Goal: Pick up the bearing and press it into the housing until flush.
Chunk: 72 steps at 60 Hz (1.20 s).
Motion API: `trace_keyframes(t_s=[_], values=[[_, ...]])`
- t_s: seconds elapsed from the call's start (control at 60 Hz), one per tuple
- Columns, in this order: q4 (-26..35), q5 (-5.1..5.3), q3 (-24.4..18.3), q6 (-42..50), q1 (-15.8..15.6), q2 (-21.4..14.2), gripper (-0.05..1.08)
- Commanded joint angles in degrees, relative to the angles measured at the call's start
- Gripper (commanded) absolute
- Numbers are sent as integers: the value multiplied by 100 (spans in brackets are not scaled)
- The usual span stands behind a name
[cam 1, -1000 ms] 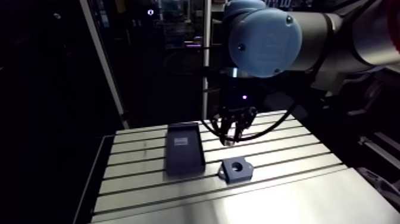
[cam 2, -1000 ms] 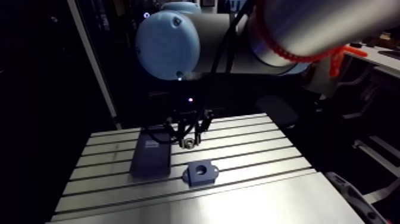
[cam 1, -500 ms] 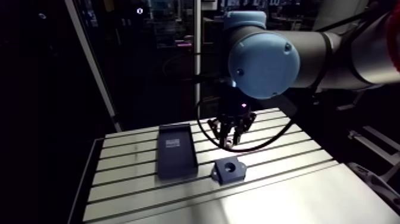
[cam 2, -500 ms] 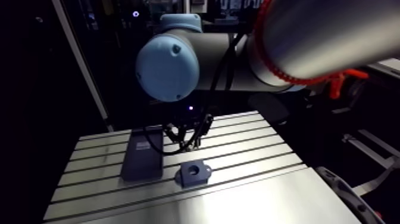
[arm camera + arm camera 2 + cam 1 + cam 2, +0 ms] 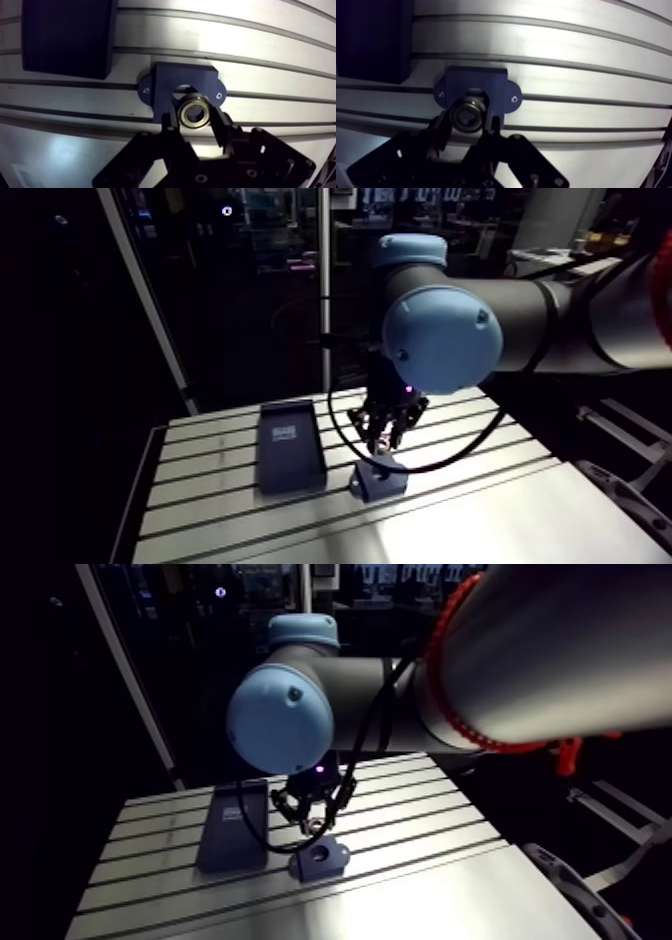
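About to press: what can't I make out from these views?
Bore of the housing: wrist view, mostly covered by the bearing held in the gripper; centring unclear.
Gap between bearing and housing: arm view, too small and dark.
Edges of the dark tray: wrist view, cut off by the frame; inside too dark.

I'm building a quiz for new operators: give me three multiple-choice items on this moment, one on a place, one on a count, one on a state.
1. The bearing hangs over: A the tray; B the housing; C the floor.
2. Dark parts lying on the table: A one; B two; C four.
3. The gripper is: A open, empty; B shut on the bearing; C out of view.
Answers: B, the wrist view shows it above the housing's bore; B, only tray and housing lie there; B, its fingers press the bearing's sides.
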State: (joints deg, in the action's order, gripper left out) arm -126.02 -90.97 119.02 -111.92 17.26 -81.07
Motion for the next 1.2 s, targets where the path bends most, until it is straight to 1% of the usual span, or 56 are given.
trace_keyframes(t_s=[0.017,0.233,0.5,1.2], values=[[-269,40,144,-2,-3,41,78],[-320,15,153,23,-2,163,78],[-621,23,239,77,-10,314,79],[-631,14,329,24,-20,325,79]])
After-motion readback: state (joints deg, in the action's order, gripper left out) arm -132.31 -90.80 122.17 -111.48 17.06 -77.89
